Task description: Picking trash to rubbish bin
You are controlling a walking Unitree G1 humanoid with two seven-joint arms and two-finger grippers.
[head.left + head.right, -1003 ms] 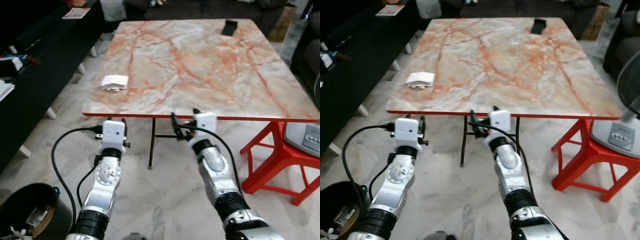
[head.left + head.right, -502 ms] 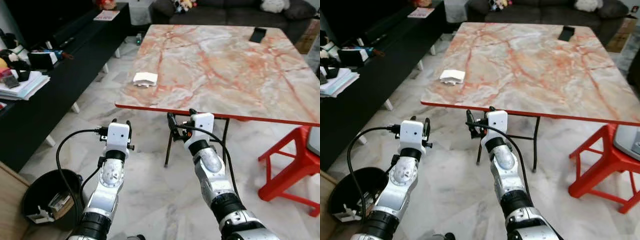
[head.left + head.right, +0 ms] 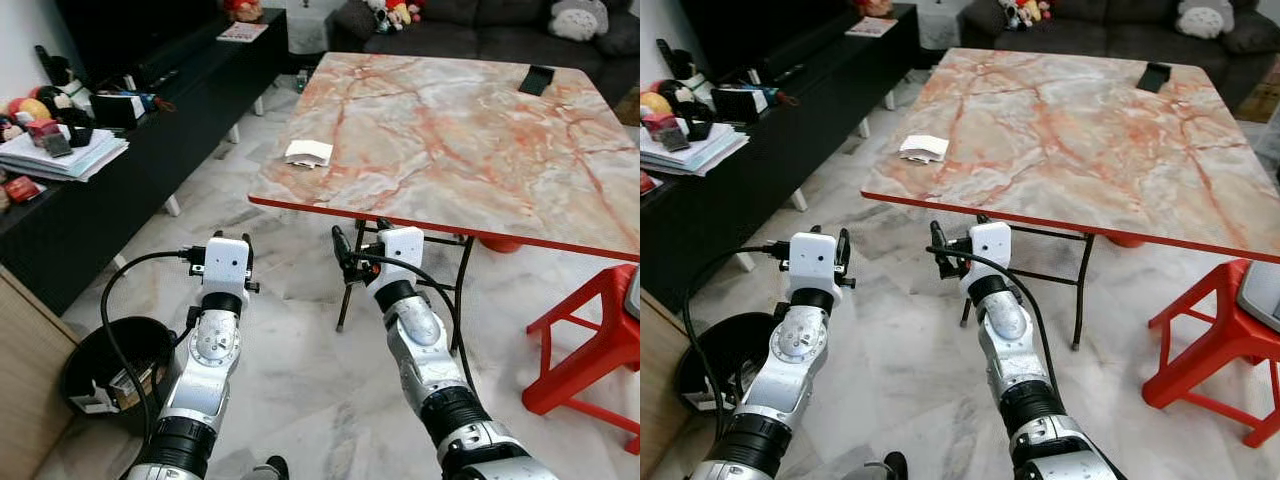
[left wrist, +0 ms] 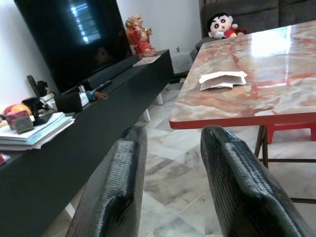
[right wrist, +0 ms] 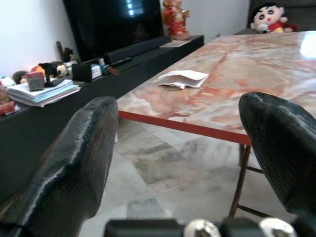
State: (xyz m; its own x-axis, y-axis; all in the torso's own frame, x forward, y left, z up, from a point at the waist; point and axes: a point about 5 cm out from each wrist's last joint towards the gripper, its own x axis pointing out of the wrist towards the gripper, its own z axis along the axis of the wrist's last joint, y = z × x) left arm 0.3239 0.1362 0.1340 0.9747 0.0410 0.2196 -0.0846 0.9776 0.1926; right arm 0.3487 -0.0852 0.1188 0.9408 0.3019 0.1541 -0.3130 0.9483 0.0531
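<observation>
Where marble table [image 3: 480, 140] stands, tiled floor [image 3: 300, 340], black cabinet [image 3: 150, 130]

A marble table [image 3: 480, 130] with a red edge stands on a pale tiled floor [image 3: 300, 400]. On its far side lies a dark phone [image 3: 540, 79]. A red stool [image 3: 590, 340] is near the table's right corner. Along the left wall runs a long black cabinet [image 3: 150, 130]; a stack of papers [image 3: 60, 155] and some small items lie on it. Behind the table is a dark sofa [image 3: 480, 20] with soft toys [image 3: 400, 12]. A doll [image 4: 220, 25] also sits there.
</observation>
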